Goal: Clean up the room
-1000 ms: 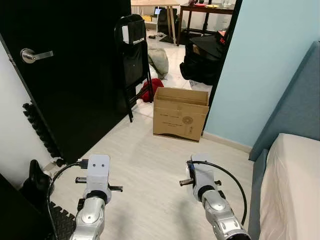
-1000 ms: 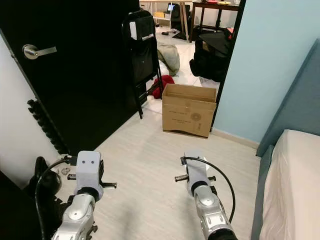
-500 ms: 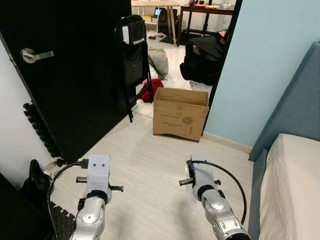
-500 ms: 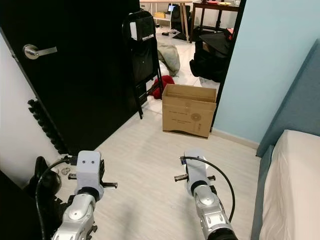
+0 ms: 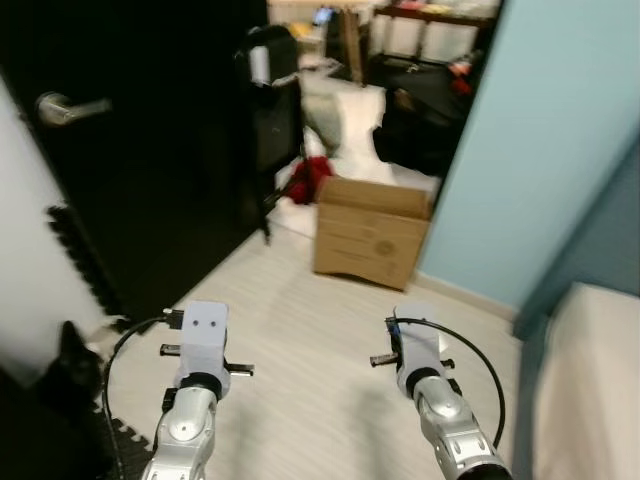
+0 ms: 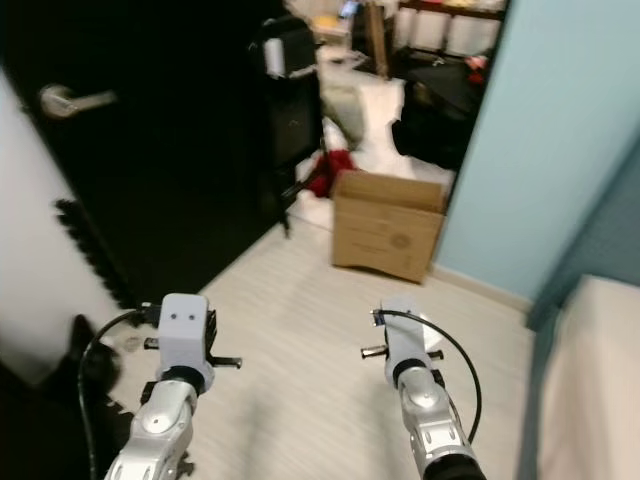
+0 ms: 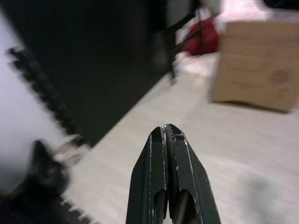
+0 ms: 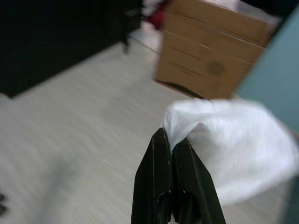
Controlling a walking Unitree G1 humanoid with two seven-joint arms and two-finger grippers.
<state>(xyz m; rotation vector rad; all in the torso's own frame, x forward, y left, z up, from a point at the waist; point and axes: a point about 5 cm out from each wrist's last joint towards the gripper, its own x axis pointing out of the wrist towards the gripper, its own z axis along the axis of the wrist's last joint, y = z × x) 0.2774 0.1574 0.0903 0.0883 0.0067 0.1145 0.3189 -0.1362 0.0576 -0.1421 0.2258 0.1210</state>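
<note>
Right claw (image 8: 172, 140): fingers pressed together on a corner of white cloth (image 8: 233, 149); the rest of it hangs loose past the tips.
Left claw (image 7: 167, 133): fingers fully together, nothing between them, pointing at bare floor (image 5: 300, 330).
Landmark: open cardboard box (image 5: 372, 230), standing on the floor ahead of both arms, against the blue wall (image 5: 540, 150).
Cloth position: in my right claw, short of the box and well apart from it.
Other items: red thing (image 5: 305, 178) on the floor just behind the box, beside the black chair (image 5: 270, 110); black door (image 5: 130, 150) to the box's left.
View quality: head frames blurred, so I judge I am walking.
Step (judgement): carry the cloth to the box.
Technique: hold the pinch tight while moving; the grip is on one corner only and could slip. Stop close to the box, bring the claw over its open top, then release so the hanging part falls inside rather than over the flap.
</note>
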